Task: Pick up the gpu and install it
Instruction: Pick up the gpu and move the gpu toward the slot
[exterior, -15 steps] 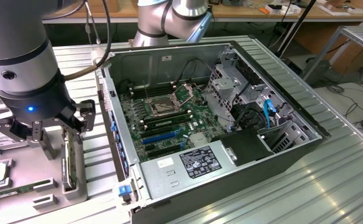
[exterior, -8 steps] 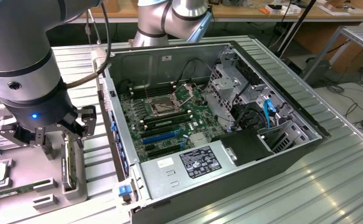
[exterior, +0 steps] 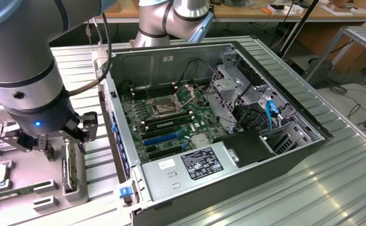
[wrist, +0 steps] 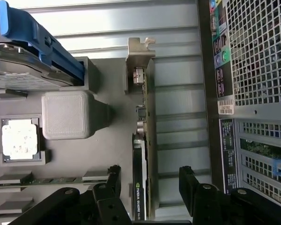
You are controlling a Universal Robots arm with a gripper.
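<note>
Gripper [exterior: 50, 141] jaws fully open, nothing held. Hovers over gpu [wrist: 143, 140], fingers [wrist: 113, 180] straddling card, gap on both sides, no contact. Gpu stands on edge in slot of grey parts tray [wrist: 107, 140], just beside open PC case [exterior: 246, 188], not installed.

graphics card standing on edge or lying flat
On edge. The wrist view looks down on the thin side of the graphics card, which stands upright in the grey tray, between the open fingers, untouched.

"NVIDIA QUADRO" on gpu [wrist: 141, 154] edge; PSU label [exterior: 202, 163] txt illegible
</note>
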